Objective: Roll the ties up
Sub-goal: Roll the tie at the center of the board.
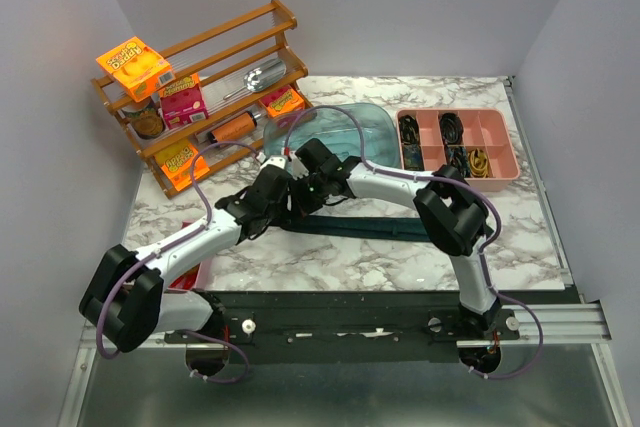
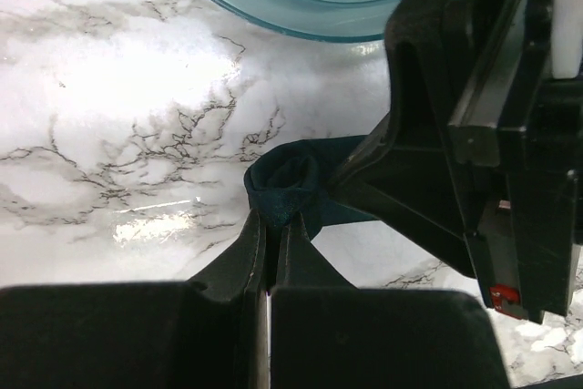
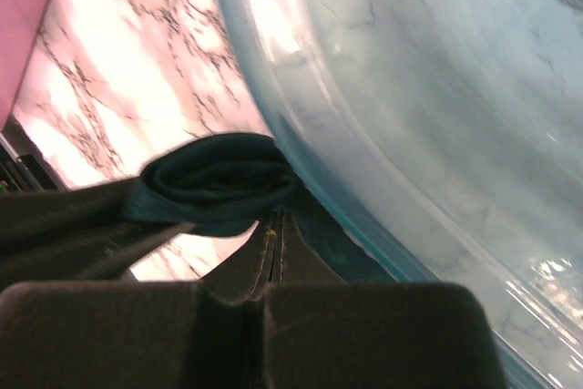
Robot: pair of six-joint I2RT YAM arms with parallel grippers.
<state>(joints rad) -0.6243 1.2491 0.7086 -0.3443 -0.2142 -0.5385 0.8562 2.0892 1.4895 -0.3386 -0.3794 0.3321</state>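
The dark teal tie (image 1: 372,229) lies stretched along the marble table in front of the blue tub. Its left end is rolled into a small coil (image 2: 281,187), which also shows in the right wrist view (image 3: 217,179). My left gripper (image 2: 271,223) is shut with its fingertips pinching the bottom of the coil. My right gripper (image 3: 274,228) is shut too, its tips at the coil's edge, a little in front of the tub's wall. In the top view both grippers meet over the tie's left end, the left (image 1: 281,197) beside the right (image 1: 303,185).
The translucent blue tub (image 1: 345,132) stands just behind the grippers. A pink divided tray (image 1: 505,152) with small items is at the back right. A wooden rack (image 1: 200,97) with boxes and jars is at the back left. A red tray (image 1: 192,273) lies under the left arm.
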